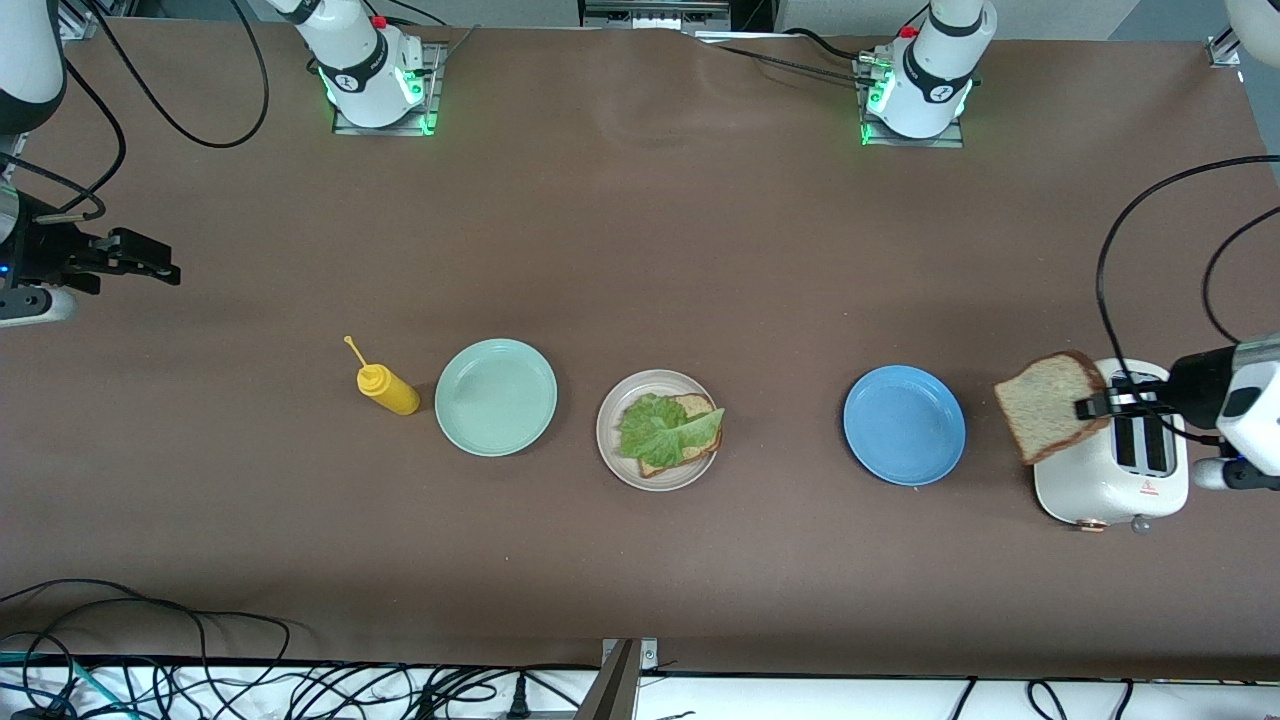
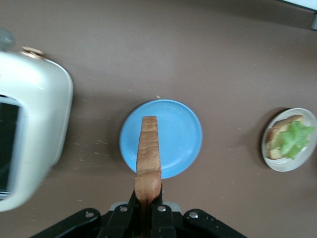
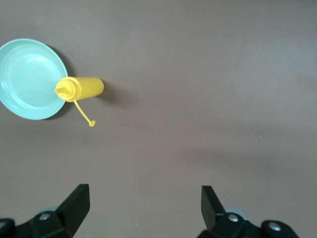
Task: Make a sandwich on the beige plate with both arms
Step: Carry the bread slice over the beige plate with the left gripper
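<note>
A slice of brown bread [image 1: 1050,405] is held on edge in the clamped fingers of the left gripper [image 1: 1092,407], just above the white toaster [image 1: 1110,480] at the left arm's end of the table, and everything is measured from the beige plate [image 1: 612,440] at mid-table: the blue plate [image 1: 905,425] lies between the slice and it, so a long carry toward the right arm's end is called for. On the beige plate a bottom slice [image 1: 690,450] under a lettuce leaf [image 1: 660,428] is seen. The right gripper [image 1: 140,258] is parked wide open and empty, well apart past the mint plate [image 1: 496,397] and yellow bottle [image 1: 388,389]. The slice's thin edge-on profile is shown only in the left wrist view, its broad face only from the front
</note>
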Controlling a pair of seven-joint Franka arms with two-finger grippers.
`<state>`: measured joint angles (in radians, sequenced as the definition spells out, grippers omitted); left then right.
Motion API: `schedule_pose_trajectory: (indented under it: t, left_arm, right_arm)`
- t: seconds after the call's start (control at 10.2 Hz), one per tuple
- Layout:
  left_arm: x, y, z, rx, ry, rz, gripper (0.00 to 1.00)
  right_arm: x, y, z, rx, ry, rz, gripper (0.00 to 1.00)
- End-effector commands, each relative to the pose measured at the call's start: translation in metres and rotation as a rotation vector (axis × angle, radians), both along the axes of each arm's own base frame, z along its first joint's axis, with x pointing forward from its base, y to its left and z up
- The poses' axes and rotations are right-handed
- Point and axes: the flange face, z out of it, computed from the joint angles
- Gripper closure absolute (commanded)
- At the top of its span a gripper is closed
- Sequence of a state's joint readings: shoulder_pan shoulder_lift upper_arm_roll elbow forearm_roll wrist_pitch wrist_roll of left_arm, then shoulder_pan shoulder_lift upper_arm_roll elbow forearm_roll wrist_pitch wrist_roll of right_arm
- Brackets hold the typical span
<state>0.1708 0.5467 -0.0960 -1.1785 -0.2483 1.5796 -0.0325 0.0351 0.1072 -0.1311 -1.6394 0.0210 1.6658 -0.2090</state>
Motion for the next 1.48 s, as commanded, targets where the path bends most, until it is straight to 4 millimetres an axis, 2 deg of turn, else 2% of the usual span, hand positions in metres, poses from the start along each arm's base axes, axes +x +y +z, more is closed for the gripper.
schedule_pose_trajectory:
  t: [0.0,0.1,0.39,0.59,0.79,0.98,1.08,1.38]
  left_arm:
    - [-0.010,-0.025,-0.006,-0.097,0.051,0.052,1.00]
    - [-0.009,-0.040,-0.017,-0.147,0.072,0.055,1.00]
    - [-0.007,-0.061,-0.040,-0.277,0.105,0.084,1.00]
    - [-0.005,-0.079,-0.051,-0.308,0.102,0.108,1.00]
    - [-0.004,-0.103,-0.065,-0.329,0.102,0.165,1.00]
    - [-0.002,-0.115,-0.073,-0.383,0.108,0.224,1.00]
    - [-0.002,-0.128,-0.081,-0.410,0.106,0.251,1.00]
    - [-0.003,-0.162,-0.113,-0.486,0.119,0.318,1.00]
  right_arm:
    - [-0.005,-0.017,0.004,-0.015,-0.025,-0.040,0.00]
    - [-0.005,-0.017,0.008,-0.018,-0.042,-0.041,0.00]
    - [-0.007,-0.020,0.011,-0.019,-0.039,-0.059,0.00]
    - [-0.006,-0.007,0.013,-0.029,-0.039,-0.142,0.00]
    - [-0.009,0.011,0.021,-0.069,-0.053,-0.096,0.00]
    - [-0.007,0.013,0.022,-0.105,-0.055,-0.081,0.00]
    - [-0.005,0.014,0.027,-0.104,-0.066,-0.082,0.00]
    - [-0.004,0.024,0.027,-0.109,-0.067,-0.066,0.00]
